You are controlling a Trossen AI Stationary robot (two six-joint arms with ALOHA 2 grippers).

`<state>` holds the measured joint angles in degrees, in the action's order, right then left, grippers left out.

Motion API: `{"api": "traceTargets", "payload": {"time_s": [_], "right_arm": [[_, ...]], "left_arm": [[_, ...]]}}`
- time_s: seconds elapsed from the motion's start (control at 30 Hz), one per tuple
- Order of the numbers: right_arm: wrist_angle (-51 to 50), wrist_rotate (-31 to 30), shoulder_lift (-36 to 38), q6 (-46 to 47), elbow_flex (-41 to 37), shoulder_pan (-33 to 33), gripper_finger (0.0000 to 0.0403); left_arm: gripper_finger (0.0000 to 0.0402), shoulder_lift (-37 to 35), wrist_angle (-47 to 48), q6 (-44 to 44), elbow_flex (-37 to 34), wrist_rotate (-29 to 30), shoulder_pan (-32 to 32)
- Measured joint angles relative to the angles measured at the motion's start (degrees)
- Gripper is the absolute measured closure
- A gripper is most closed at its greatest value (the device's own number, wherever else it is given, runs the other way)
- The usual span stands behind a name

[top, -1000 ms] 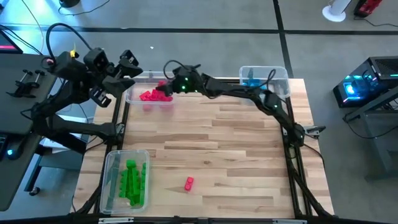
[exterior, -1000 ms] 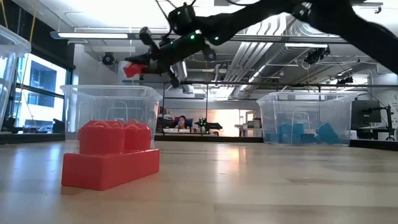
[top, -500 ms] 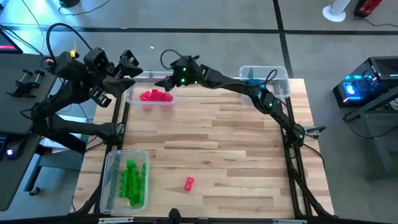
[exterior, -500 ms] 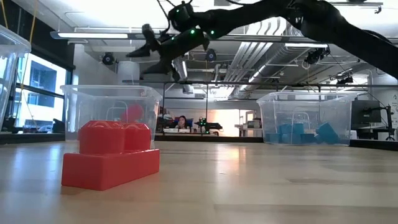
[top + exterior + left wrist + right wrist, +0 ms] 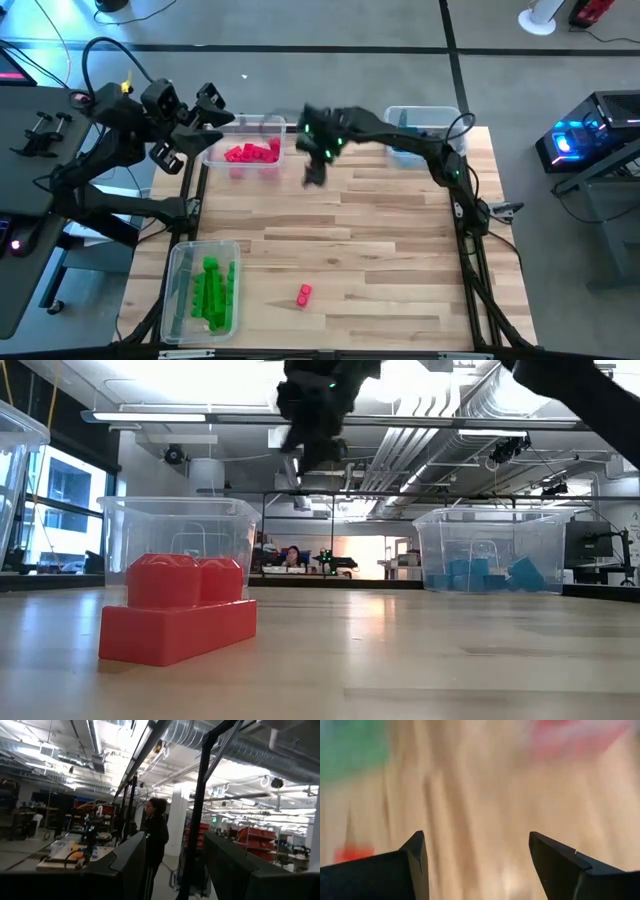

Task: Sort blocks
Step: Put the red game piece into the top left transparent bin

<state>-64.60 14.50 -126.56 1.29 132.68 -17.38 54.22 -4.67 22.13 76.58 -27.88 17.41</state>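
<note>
Hovering right tool: spread wide, empty, above tabletop
Left tool: parted, empty, off tabletop's edge
Red block: lying alone

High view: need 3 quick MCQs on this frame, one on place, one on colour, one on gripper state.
1. Where is the loose red block?
A. on the bare table
B. in a bin
C. in a gripper

2. What colour are the blocks in the near-left bin?
A. blue
B. red
C. green

3. The right gripper is:
A. shut on a block
B. open, holding nothing
C. out of view

Key: 1 A, it lies alone on the wood. 2 C, green shows through the bin. 3 B, the wrist view shows its fingers apart with nothing between.
</note>
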Motion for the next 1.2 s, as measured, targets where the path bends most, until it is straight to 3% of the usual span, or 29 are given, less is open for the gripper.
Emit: {"api": "traceTargets", "payload": {"time_s": [0.1, 0.17, 0.37, 0.47, 0.53, 0.67, 0.8, 0.9, 0.97, 1.07, 1.2], "right_arm": [[-9.8, -0.1, 0.5, -3.5, -2.2, 4.0, 0.0179], [-11.3, 0.4, 1.5, -4.2, -7.3, 7.2, 0.0179], [0.0, 2.6, 12.4, 0.5, -37.0, 18.1, 0.018], [8.5, 2.1, 21.1, 11.0, -54.2, 22.5, 0.0182], [13.7, 0.4, 27.3, 21.1, -64.0, 25.8, 0.0185], [22.7, -4.0, 38.1, 43.2, -77.6, 32.3, 0.0187], [29.3, -11.4, 45.9, 60.8, -85.0, 37.9, 0.0187], [30.3, -15.6, 49.1, 67.6, -87.9, 40.8, 0.0187], [30.4, -17.8, 50.2, 69.5, -89.2, 42.0, 0.0187], [30.2, -18.8, 50.1, 70.3, -90.8, 42.7, 0.0187], [30.9, -18.9, 49.8, 68.3, -92.6, 42.7, 0.0187]], "left_arm": [[0.0218, 0.2, 1.0, -0.2, 0.0, 0.1, 0.0], [0.0218, 0.6, 1.0, -0.2, 0.0, 0.1, 0.0], [0.0218, 2.0, 2.0, -0.1, 0.0, 0.0, 0.0], [0.0218, 3.4, 3.0, 1.1, 0.0, 0.3, -0.1], [0.0218, 5.4, 3.5, 3.7, 0.1, 3.9, -1.7], [0.0218, 12.8, 10.3, 5.9, 0.2, 6.4, -6.3], [0.0218, 21.9, 22.3, 7.0, -0.1, 6.5, -9.7], [0.0218, 25.5, 31.0, 10.2, 0.1, 6.5, -12.3], [0.0218, 27.9, 39.0, 12.5, 0.2, 7.4, -14.6], [0.0218, 32.1, 49.8, 18.5, -0.1, 14.9, -18.9], [0.0218, 37.3, 54.0, 29.5, 0.0, 20.4, -24.5]]}}
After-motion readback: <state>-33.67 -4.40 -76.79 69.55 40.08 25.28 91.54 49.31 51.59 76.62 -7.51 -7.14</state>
